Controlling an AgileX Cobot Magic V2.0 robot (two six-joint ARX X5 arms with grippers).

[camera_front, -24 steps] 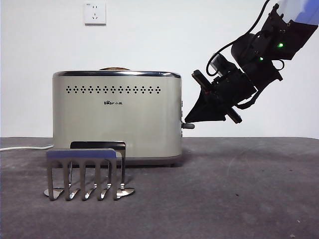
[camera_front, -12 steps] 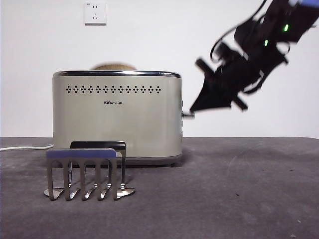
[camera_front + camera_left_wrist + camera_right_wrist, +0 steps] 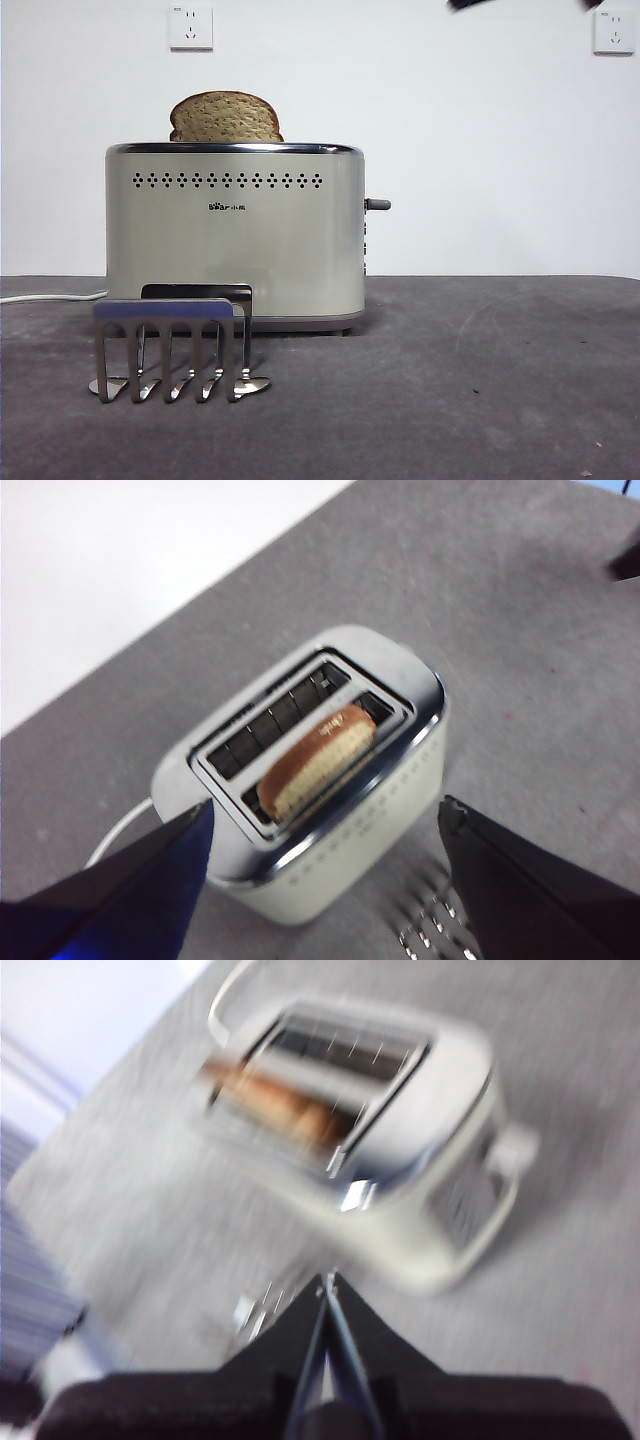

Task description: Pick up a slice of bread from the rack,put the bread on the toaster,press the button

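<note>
The cream-beige toaster (image 3: 235, 235) stands at the left of the table. The slice of bread (image 3: 225, 118) stands upright in one of its slots, its domed top well above the chrome rim. The side lever (image 3: 377, 204) is up. The steel rack (image 3: 170, 350) stands empty in front of the toaster. My left gripper (image 3: 325, 808) is open and empty, high above the toaster (image 3: 330, 880) and the bread (image 3: 318, 760). My right gripper (image 3: 328, 1285) is shut and empty, high above the blurred toaster (image 3: 400, 1150); the bread (image 3: 270, 1100) shows in its slot.
A white power cord (image 3: 50, 296) runs off to the left behind the toaster. Two wall sockets (image 3: 190, 27) sit on the white wall. A black arm tip (image 3: 470, 4) shows at the top edge. The table (image 3: 480, 380) is dark grey.
The right arm has swung up and away from the toaster's lever, out of the front view. The lever has risen and the bread has popped up out of the slot.
</note>
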